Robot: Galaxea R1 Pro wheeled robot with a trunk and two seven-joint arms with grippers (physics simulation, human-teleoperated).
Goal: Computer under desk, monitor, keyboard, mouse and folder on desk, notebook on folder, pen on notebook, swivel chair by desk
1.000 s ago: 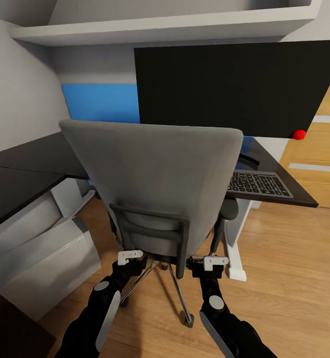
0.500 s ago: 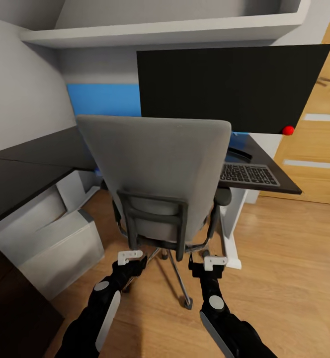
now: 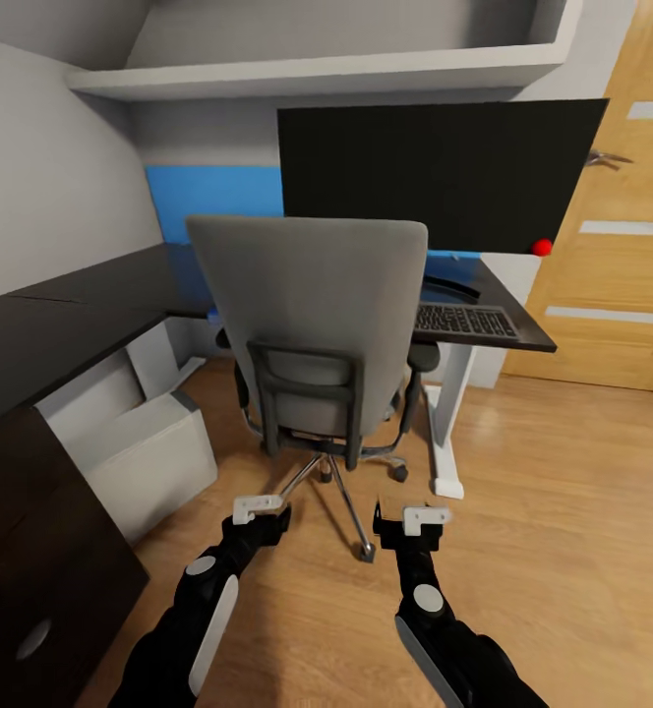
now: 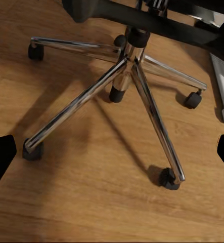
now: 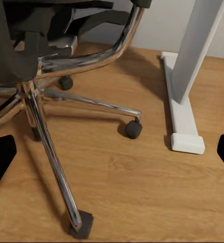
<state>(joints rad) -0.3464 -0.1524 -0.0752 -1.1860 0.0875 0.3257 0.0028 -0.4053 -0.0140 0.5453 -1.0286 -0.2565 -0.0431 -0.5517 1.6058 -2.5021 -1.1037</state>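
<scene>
Both end effectors, left (image 3: 259,507) and right (image 3: 412,517), hang spread-open behind the grey upholstered, chrome-based swivel chair (image 3: 312,324).

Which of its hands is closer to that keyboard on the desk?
The right. The right gripper hangs low over the floor, below and slightly left of the keyboard; the left gripper is further left, behind the chair.

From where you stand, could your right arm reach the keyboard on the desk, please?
Probably not. The keyboard lies on the desk beyond the swivel chair, well past the right claw, which hangs low over the floor. The chair's back and armrest stand partly between them.
</scene>
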